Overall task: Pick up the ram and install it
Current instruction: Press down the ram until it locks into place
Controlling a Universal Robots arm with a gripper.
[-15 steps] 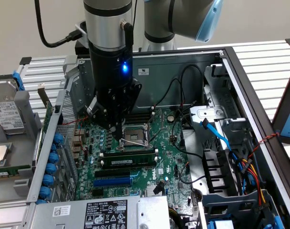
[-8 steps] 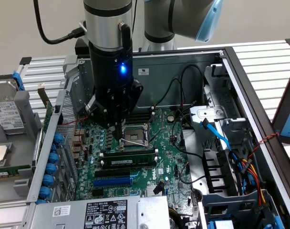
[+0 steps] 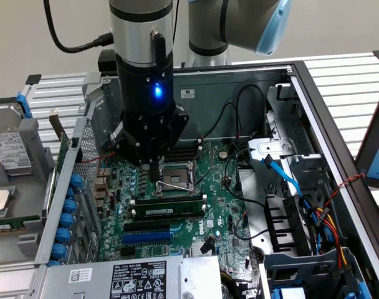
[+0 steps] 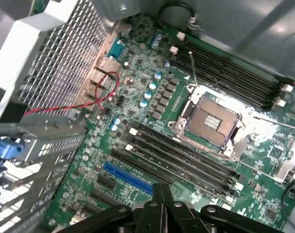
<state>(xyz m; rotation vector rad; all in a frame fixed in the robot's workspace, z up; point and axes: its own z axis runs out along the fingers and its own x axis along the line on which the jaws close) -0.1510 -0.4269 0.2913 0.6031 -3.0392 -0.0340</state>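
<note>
low in the wrist view, the gripper (image 4: pixel 159 206) has its fingers pressed together on nothing, above the motherboard (image 4: pixel 138 92). ram (image 3: pixel 167 204), a long dark-green stick with a white label, sits seated in a slot beside the cpu socket (image 3: pixel 175 178), bare black slots alongside, blue expansion slot (image 3: pixel 146 237) beyond, cables (image 3: pixel 239 118) near.

No wording legible to me: white label (image 3: pixel 138 281) on the metal cover, below the blue expansion slot (image 3: pixel 146 237), carries print too small to read.
</note>
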